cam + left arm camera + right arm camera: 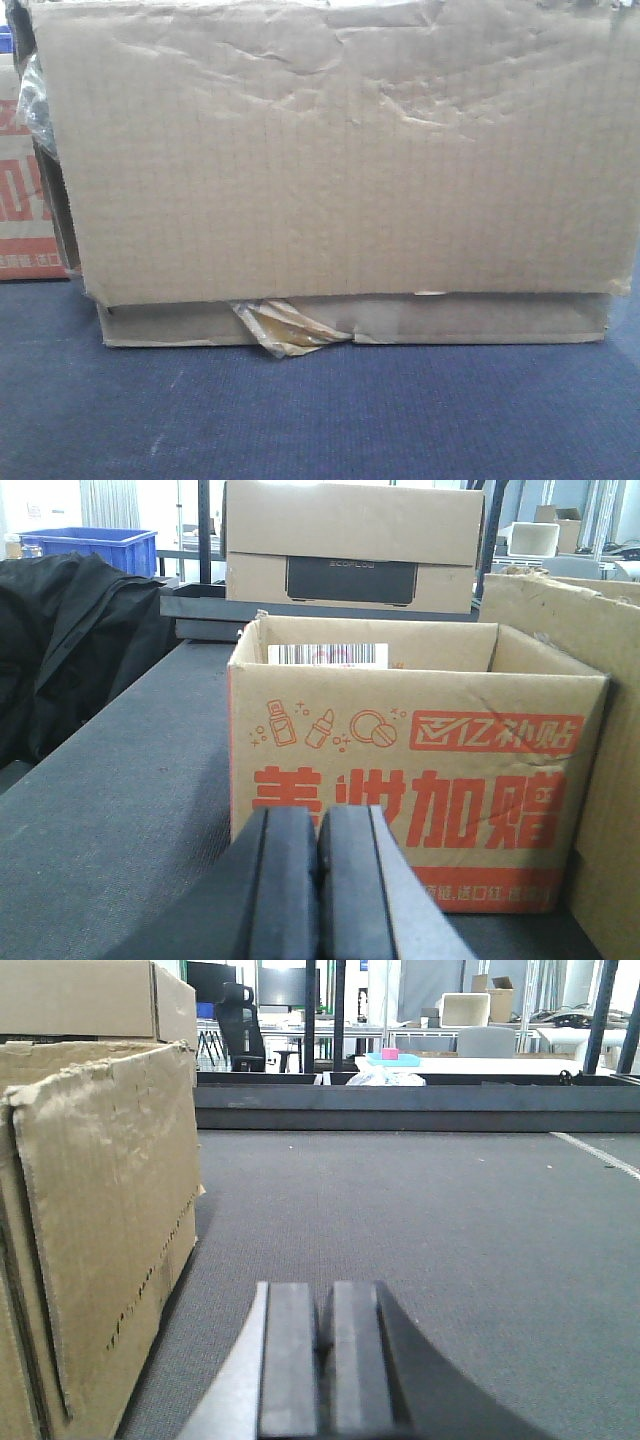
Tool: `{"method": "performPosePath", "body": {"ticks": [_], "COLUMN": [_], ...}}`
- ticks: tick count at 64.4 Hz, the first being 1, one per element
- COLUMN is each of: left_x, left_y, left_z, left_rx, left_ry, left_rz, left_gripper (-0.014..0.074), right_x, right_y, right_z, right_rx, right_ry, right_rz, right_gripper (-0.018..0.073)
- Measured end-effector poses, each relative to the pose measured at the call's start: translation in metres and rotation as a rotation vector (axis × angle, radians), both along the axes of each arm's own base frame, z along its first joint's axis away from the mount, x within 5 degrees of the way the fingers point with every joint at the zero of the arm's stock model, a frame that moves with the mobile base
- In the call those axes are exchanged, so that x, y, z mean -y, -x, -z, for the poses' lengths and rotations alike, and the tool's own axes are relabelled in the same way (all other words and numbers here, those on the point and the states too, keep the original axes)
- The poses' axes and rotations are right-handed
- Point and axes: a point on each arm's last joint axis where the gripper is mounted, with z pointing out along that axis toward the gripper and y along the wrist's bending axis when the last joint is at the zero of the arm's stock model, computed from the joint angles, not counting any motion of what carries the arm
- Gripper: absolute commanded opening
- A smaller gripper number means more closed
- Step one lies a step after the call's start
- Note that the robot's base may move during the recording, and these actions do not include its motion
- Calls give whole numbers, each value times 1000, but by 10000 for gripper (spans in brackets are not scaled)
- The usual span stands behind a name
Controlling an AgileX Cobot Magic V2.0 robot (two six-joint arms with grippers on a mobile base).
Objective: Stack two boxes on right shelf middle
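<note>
Corrugated brown card fills the front view. Wide box [330,170], wrinkled and dented along its upper face, has a flap hanging down over its front. It has its long axis running left to right, broad face toward the camera. Yellowish tape scrap [285,330] hangs crumpled from under the flap. No print on it. Box rests on a dark blue-grey fabric table top [320,420]. A sliver of the red-printed carton [18,200] shows at the left edge. Neither gripper is in this view.

Left wrist view: left gripper [318,880] has its pads pressed flat together, nothing between them. Straight ahead and close stands the red-printed carton, open-topped, with large red Chinese characters, small drawings of a bottle and a lipstick, and a barcode label [325,654] inside. Beyond it is a brown box with a black panel [350,550], faintly reading ECOFLOW. Blue bin [90,548] is far ahead-left, black cloth [70,640] to the left. The wide box's edge rises just right of the carton.

Right wrist view: right gripper [322,1360] is likewise closed on nothing. The wide box's end face stands near, to its left, receding forward, with a ragged top edge and no markings. Grey fabric lies ahead. An office chair [240,1025] is far off.
</note>
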Motion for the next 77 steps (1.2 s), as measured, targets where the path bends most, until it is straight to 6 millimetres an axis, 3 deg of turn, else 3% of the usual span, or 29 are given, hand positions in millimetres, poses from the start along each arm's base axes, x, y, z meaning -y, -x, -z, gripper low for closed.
{"method": "performPosePath", "body": {"ticks": [46, 77], "left_x": [0, 0], "left_y": [0, 1], "left_z": [0, -12], "left_rx": [0, 128], "left_ry": [0, 9], "left_rz": [0, 2], "left_gripper": [-111, -111], "right_x": [0, 1], "right_y": [0, 1], "right_z": [0, -9], "right_rx": [0, 102], "right_ry": [0, -3], "right_rz": [0, 10], "right_gripper": [-154, -154]}}
